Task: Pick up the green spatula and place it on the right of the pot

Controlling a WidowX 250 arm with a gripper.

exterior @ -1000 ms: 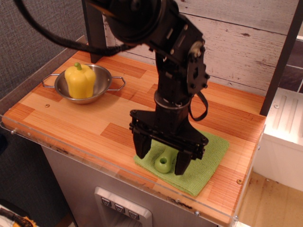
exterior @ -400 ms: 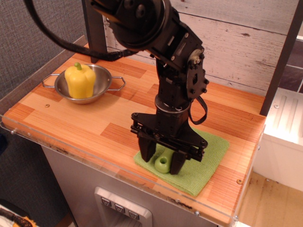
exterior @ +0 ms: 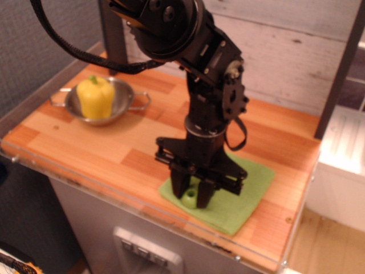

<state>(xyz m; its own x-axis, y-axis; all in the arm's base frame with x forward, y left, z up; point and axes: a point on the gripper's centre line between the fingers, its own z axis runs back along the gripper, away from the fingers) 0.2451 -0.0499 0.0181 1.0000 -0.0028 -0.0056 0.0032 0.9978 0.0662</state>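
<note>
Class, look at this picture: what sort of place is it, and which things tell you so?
Probably a mock toy kitchen in a robot lab: a wooden counter, a steel pot holding a yellow pepper, and a black robot arm over a green cloth.

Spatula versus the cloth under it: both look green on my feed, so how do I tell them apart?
The spatula is chunky, with a round hole in its handle end; the cloth is flat and square. The spatula sits between the fingers of the gripper; the cloth lies spread on the table, partly under the arm. The spatula is far smaller than the cloth. Both are similar light greens.
</note>
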